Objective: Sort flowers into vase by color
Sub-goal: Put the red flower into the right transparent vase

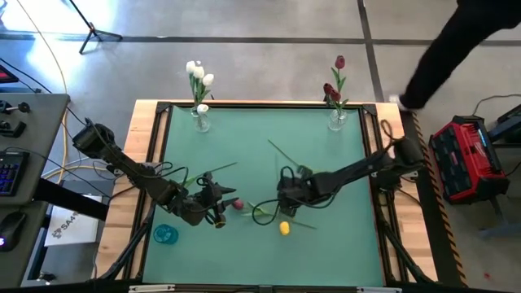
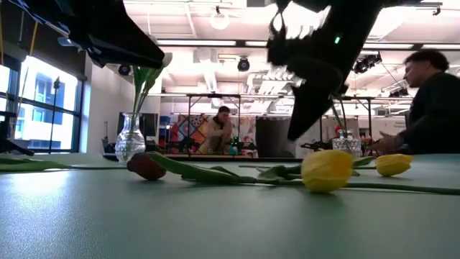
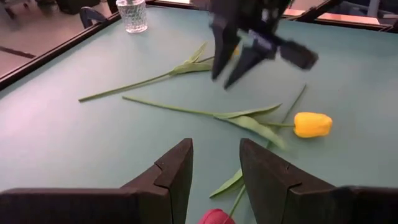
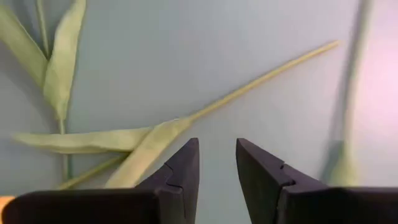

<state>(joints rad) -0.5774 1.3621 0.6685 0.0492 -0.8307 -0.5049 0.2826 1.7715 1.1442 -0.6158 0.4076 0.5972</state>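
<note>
Several tulips lie flat on the green table [image 1: 342,236]: a dark red head [image 1: 238,204] [image 2: 146,165], a yellow head [image 1: 284,229] [image 3: 311,124] [image 2: 327,170] and a second yellow head [image 2: 394,165], on crossing green stems and leaves [image 1: 262,213]. My left gripper [image 1: 225,200] [image 3: 216,146] is open, well above the table, with the red head [image 3: 216,218] below its fingers. My right gripper [image 1: 285,182] [image 4: 217,146] is open and points down over a stem and leaf [image 4: 149,140]; it also shows in the left wrist view [image 3: 227,74]. Neither touches a flower.
Two glass vases stand at the far edge: the left one [image 1: 201,120] holds white tulips [image 1: 199,73], the right one [image 1: 337,120] dark red tulips [image 1: 335,81]. A blue round thing [image 1: 165,234] sits near the left arm. A person [image 2: 431,93] is beyond the table's right side.
</note>
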